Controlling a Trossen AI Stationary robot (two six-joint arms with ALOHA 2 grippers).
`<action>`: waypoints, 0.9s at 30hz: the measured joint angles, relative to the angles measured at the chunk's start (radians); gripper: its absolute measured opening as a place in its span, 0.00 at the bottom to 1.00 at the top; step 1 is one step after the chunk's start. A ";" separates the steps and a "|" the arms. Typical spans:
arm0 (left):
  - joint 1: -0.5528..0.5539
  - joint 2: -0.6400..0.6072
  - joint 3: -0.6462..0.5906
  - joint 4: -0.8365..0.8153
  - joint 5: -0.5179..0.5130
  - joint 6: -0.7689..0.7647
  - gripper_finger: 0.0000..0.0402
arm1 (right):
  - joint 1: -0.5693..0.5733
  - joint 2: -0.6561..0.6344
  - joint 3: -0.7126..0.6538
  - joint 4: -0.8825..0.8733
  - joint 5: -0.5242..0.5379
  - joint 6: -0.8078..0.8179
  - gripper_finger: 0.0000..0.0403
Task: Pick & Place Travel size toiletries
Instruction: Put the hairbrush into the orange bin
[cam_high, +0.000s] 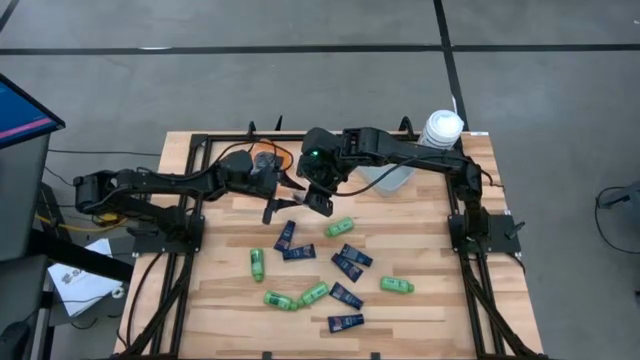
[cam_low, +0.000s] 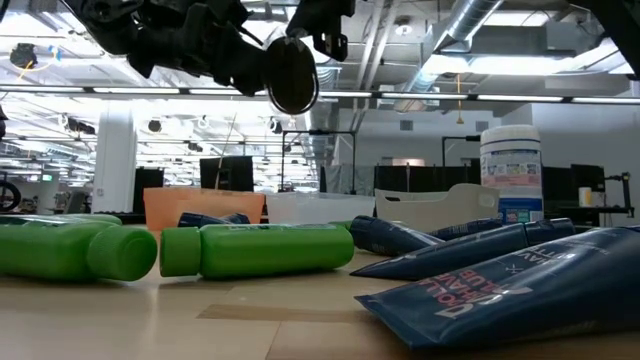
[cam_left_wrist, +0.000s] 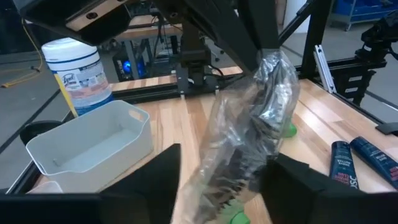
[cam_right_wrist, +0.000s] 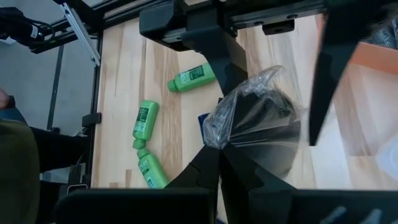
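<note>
Both grippers meet above the table's back middle, a crinkly clear bag (cam_right_wrist: 258, 121) between them

Right gripper (cam_right_wrist: 233, 146) clenched on the bag; left gripper (cam_left_wrist: 221, 171) straddles it, grip unclear. Green bottles (cam_high: 257, 264) and navy tubes (cam_high: 346, 322) lie scattered on bare wood

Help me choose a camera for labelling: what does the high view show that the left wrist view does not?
Only the high view: both arms whole and the full spread of green bottles across the table. Only the left wrist view: the crinkled clear bag pinched in the right claw, close up. Both: the white jar, the clear bin and some navy tubes.
</note>
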 joint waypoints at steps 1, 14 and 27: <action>0.000 0.000 0.000 0.000 0.000 0.000 0.42 | 0.000 0.000 0.000 0.000 0.000 0.000 0.00; -0.003 0.000 0.000 -0.009 0.050 -0.081 0.05 | -0.002 -0.003 0.000 0.010 0.000 -0.034 0.05; 0.026 -0.130 0.000 -0.212 -0.270 -0.225 0.05 | -0.072 -0.187 0.000 -0.093 0.001 -0.074 0.40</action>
